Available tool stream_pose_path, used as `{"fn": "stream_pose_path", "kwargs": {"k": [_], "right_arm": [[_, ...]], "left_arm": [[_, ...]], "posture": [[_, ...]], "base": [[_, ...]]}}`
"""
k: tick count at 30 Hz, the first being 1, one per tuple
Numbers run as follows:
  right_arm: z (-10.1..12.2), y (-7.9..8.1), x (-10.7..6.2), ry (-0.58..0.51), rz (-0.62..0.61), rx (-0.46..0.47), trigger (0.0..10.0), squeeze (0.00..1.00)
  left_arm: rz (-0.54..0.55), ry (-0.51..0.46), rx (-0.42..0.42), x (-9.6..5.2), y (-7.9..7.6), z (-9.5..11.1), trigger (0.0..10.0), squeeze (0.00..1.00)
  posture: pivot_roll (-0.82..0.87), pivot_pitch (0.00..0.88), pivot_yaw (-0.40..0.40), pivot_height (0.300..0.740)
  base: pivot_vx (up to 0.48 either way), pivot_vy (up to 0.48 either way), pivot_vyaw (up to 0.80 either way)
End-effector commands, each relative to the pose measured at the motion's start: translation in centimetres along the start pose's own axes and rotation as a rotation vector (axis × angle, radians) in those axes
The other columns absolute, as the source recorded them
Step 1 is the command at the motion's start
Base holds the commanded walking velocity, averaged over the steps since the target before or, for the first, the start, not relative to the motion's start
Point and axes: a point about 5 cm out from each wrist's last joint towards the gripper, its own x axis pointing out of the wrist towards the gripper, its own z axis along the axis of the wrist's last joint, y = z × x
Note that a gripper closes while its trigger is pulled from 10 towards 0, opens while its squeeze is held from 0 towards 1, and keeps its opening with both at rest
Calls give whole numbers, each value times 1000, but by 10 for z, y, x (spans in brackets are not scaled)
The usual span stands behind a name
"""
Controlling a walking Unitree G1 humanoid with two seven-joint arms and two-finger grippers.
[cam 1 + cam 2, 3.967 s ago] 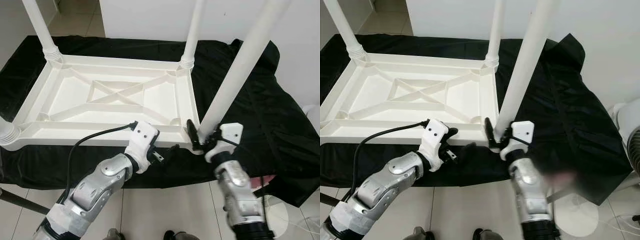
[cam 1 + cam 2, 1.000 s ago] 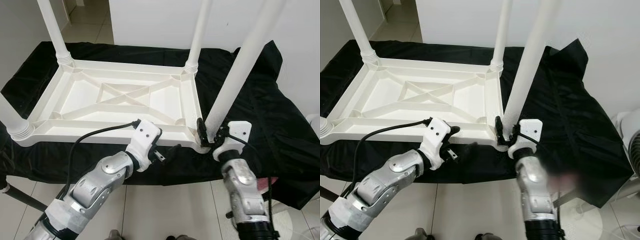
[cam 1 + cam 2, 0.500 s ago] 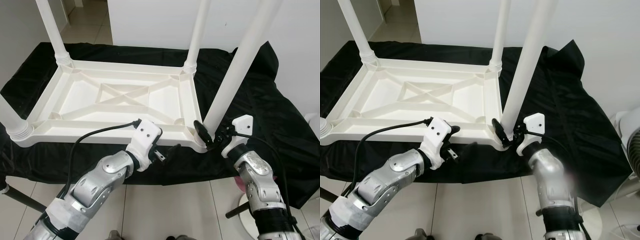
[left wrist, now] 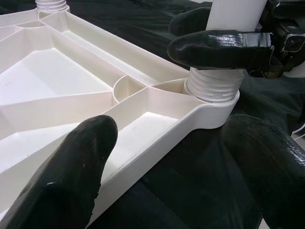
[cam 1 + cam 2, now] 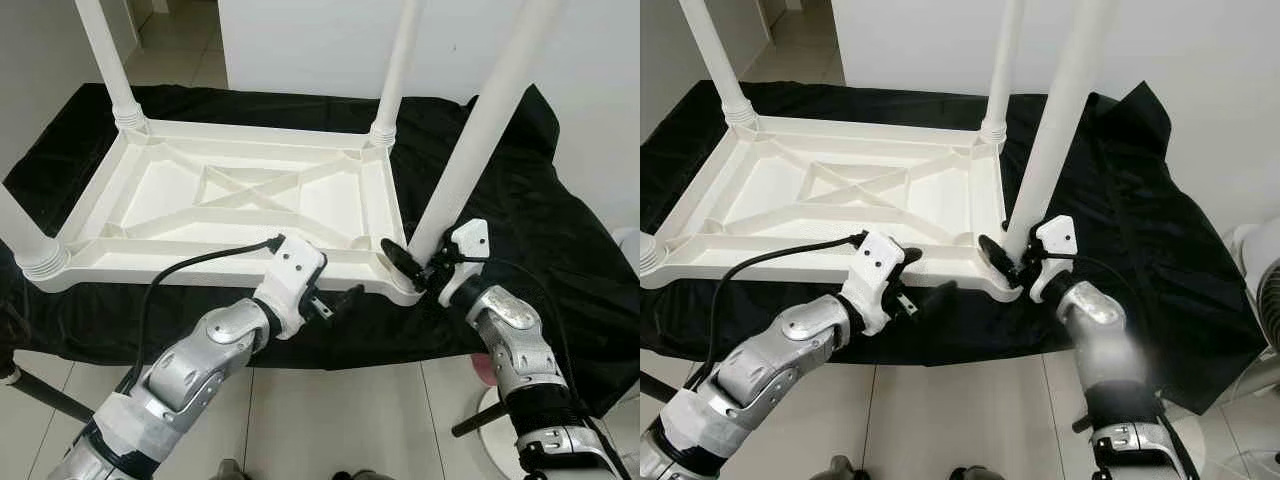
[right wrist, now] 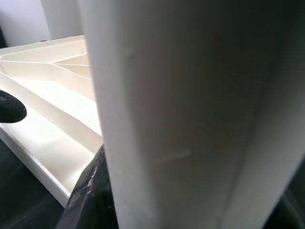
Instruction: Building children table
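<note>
I'm gripping the near-right table leg (image 5: pixel 470 150) low down with my right gripper (image 5: pixel 418 268), its black fingers (image 4: pixel 214 47) closed around the post just above the ribbed collar seated in the corner socket. The upturned white tabletop (image 5: pixel 230 200) is lying on the black cloth (image 5: pixel 520 210), its other legs standing up at the other corners. My left gripper (image 5: pixel 335 300) is hovering wide open just beside the near rim, holding nothing. What's worrying me: the leg is leaning a little, so if I'm twisting or pushing off-axis, the collar could bind or pop out. The top is also sitting near the cloth's front edge, and a hard shove could be sliding it off.
</note>
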Motion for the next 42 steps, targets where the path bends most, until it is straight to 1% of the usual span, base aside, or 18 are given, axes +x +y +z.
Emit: {"fn": "stream_pose_path", "kwargs": {"k": [1,2,3,5,6,9,12,14,19,25,28,29,30,33,36,38,40,42], "right_arm": [[-9,-3,-5,41,-8,10,0,0],[-10,-4,-6,43,-8,12,0,0],[-11,-3,-6,41,-15,18,588,0],[-11,-3,-6,39,-21,22,588,0],[-11,-2,-6,31,-29,39,10000,0],[-10,-2,-5,19,-46,59,10000,0],[-9,3,0,28,-125,73,10000,0],[-10,3,0,41,-155,66,10000,0],[-11,4,2,51,-196,79,10000,0],[-3,14,6,40,-295,86,10000,0],[-4,20,8,61,-412,113,10000,0],[-4,20,8,61,-412,113,10000,0],[-6,21,8,77,-464,119,10000,0],[-12,32,6,107,-649,140,10000,0],[-17,41,5,121,-731,166,10000,0],[-17,42,5,123,-748,171,10000,0],[-16,46,8,125,-841,208,10000,0],[-12,50,14,104,-857,245,10000,0]], "left_arm": [[-192,-6,20,0,-11,1,10000,0],[-191,-6,21,0,-11,1,10000,0],[-191,-4,21,0,-12,0,10000,0],[-191,-3,21,0,-12,0,10000,0],[-191,-2,21,0,-12,0,10000,0],[-191,-1,20,-1,-11,0,10000,0],[-194,0,15,-1,-12,-1,10000,0],[-194,0,14,-1,-12,-1,10000,0],[-194,0,15,-1,-13,-1,10000,0],[-197,3,7,-1,-14,-2,10000,0],[-199,2,6,-1,-15,-2,10000,0],[-199,2,6,-1,-15,-2,10000,0],[-198,2,6,-1,-15,-2,10000,0],[-198,1,3,-1,-15,-2,10000,0],[-198,0,1,-1,-16,-2,10000,0],[-199,0,1,-1,-16,-2,10000,0],[-198,-1,-2,-1,-16,-2,10000,0],[-197,-3,-2,-1,-16,-2,10000,0]], "posture": [[0,88,-38,740],[0,88,-38,740],[-1,91,-36,740],[-1,91,-36,740],[-2,94,-36,740],[-3,95,-34,740],[-6,98,-33,740],[-6,99,-33,740],[-7,100,-33,740],[-13,102,-27,740],[-14,103,-27,740],[-14,103,-27,740],[-14,103,-27,740],[-15,103,-29,740],[-12,102,-34,740],[-12,102,-34,740],[-8,98,-37,740],[0,95,-44,740]], "base": [[0,0,0],[0,0,0],[0,0,0],[0,0,0],[0,0,0],[0,0,0],[0,0,0],[0,0,0],[0,0,0],[0,0,0],[0,0,0],[0,0,0],[0,0,0],[0,0,0],[0,0,0],[0,0,0],[0,0,0],[0,0,0]]}}
